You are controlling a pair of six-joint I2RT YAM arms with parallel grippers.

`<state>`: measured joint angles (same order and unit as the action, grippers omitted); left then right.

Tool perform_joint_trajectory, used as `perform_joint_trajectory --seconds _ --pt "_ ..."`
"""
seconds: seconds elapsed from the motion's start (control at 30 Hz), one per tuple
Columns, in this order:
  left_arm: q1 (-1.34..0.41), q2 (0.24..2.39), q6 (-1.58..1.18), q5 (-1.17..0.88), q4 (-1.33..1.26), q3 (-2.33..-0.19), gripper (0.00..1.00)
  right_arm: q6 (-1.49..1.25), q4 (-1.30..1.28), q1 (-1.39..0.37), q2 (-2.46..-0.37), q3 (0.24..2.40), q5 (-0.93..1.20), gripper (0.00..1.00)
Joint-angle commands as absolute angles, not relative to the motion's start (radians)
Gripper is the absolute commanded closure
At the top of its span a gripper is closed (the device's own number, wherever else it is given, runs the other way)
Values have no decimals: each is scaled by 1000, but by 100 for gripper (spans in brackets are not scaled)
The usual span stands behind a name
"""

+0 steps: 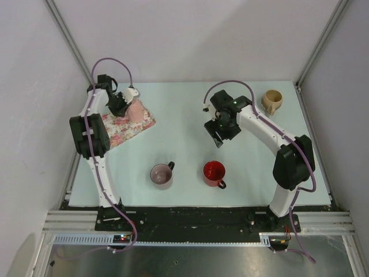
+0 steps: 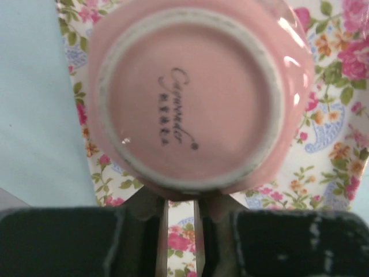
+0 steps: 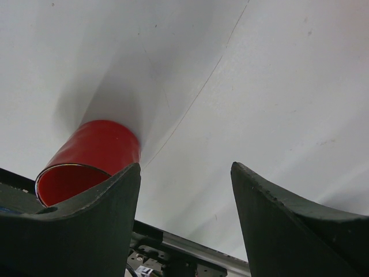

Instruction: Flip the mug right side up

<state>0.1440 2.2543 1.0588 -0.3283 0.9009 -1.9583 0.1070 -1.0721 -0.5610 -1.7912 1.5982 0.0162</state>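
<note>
Shows the left gripper (image 2: 180, 203) pinched down to a narrow slit against the near wall of the pink mug (image 2: 190, 98), with only cloth visible through the gap; cannot tell if truly clamped or merely touching. Probably reaching low for a hold to roll the mug over with. Places the mug base-up, stamped foot ring skyward, on the floral cloth (image 2: 334, 115) at the far left corner of the table (image 1: 184, 115), near the side wall (image 1: 34, 115). Offers little room leftward; better to swing toward the bare middle. Shows the right gripper (image 3: 185, 190) spread wide and empty above the table, near the red mug (image 3: 92, 156), apart from the work. Stands well apart from the mauve mug (image 1: 162, 175) and tan mug (image 1: 272, 101).
</note>
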Motion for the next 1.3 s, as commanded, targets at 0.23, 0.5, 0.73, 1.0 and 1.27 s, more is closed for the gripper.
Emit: perform_joint_trajectory --seconds 0.23,0.5,0.73,1.0,1.27 --pt "143 2125 823 -358 904 -1992 100 55 -1077 -592 -1750 1730 2 31" --pt "107 1906 334 -495 905 -2106 100 -133 -705 -655 -1661 1836 171 1" --pt "-53 1700 155 -750 905 -2068 100 -560 68 -634 -1528 1557 456 1" --pt "-159 1640 33 -929 905 -2124 100 -856 431 -607 -1565 1505 508 8" --pt "-213 1616 59 -957 905 -2017 100 -939 606 -588 -1559 1470 523 48"
